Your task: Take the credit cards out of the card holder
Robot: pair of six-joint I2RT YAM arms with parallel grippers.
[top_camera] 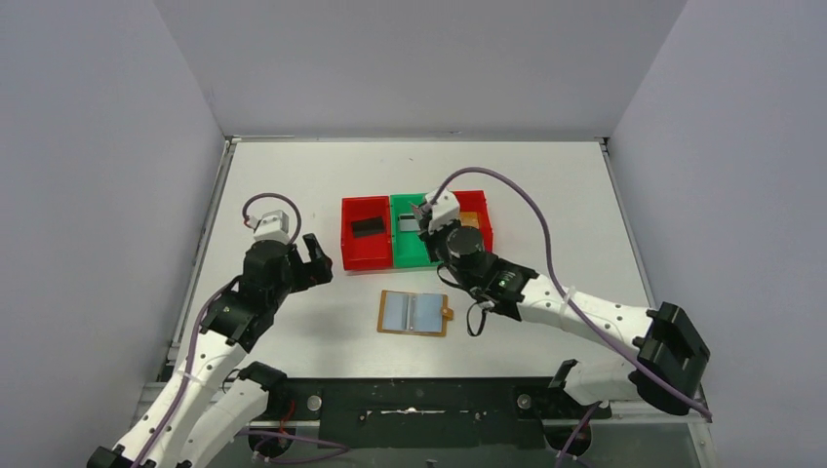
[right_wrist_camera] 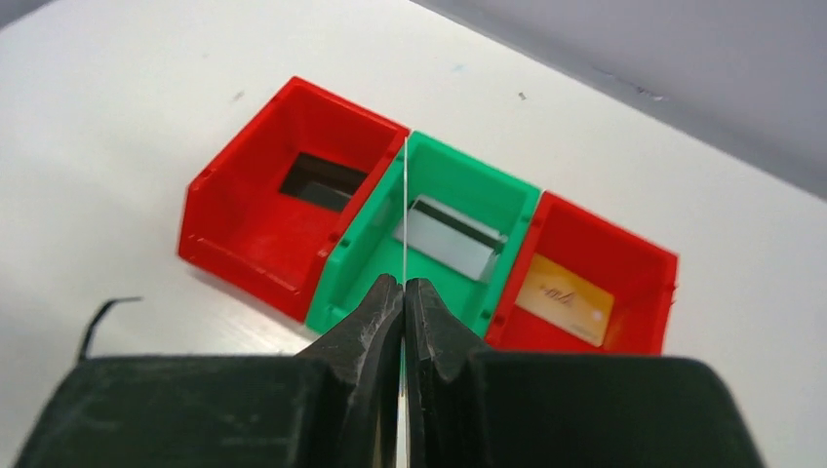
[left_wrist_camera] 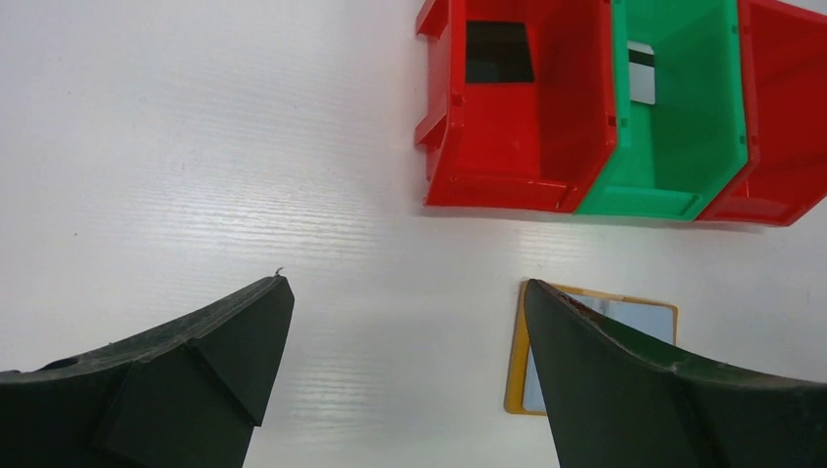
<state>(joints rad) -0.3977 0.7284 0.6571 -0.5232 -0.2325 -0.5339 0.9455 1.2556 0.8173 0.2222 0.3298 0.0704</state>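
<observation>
The card holder [top_camera: 414,314] lies open on the table, orange-tan with two pale blue-grey panels showing; its left edge [left_wrist_camera: 520,363] peeks past my left gripper's right finger. My left gripper [top_camera: 317,258] [left_wrist_camera: 405,288] hovers open and holds nothing, to the left of the holder. My right gripper [top_camera: 426,216] [right_wrist_camera: 404,283] is over the green bin [right_wrist_camera: 444,195], shut on a thin credit card [right_wrist_camera: 404,195] seen edge-on as a pale line. Other cards lie in the bins: a black one [right_wrist_camera: 322,180], a grey one [right_wrist_camera: 449,239] and a gold one [right_wrist_camera: 566,297].
A red bin [top_camera: 366,232], the green bin [top_camera: 410,234] and a second red bin [top_camera: 475,219] stand side by side behind the card holder. Grey walls close in the table on three sides.
</observation>
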